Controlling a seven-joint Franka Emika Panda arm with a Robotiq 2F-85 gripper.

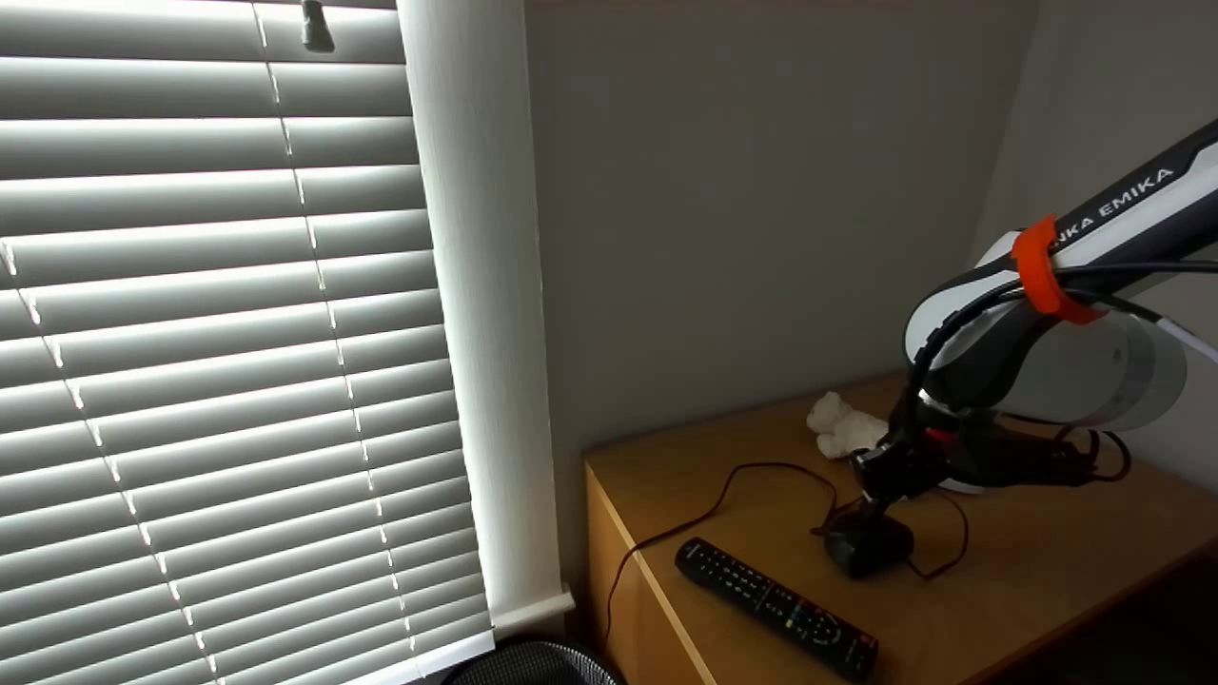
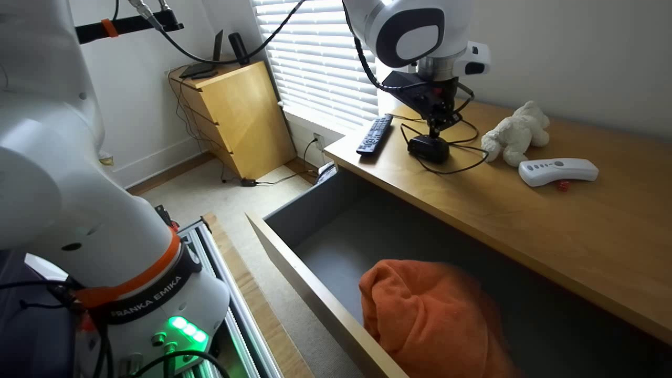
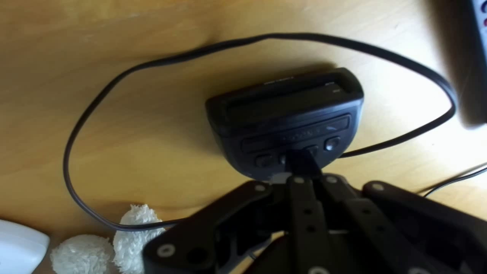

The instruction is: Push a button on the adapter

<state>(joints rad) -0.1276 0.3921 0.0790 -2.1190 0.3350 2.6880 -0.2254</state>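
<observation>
Hand (image 3: 303, 161), closed, meets buttons (image 3: 332, 143) on the adapter (image 3: 287, 116).

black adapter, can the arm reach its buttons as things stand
Probably yes: the shut claw is over the buttons on the adapter, and the cord loops around it, crossing no button in view.

Black band (image 2: 149, 300) on the robot's base (image 2: 147, 329) reads "FRANKA EMIKA" in white; "NKA EMIKA", partly covered, shows on the arm (image 1: 1132, 221).

Dresser top (image 2: 625, 236): adapter (image 3: 285, 108), cord (image 3: 304, 36), black remote (image 2: 375, 135), white remote (image 2: 558, 170), plush (image 2: 517, 134), perhaps 1 die (image 2: 563, 185).
</observation>
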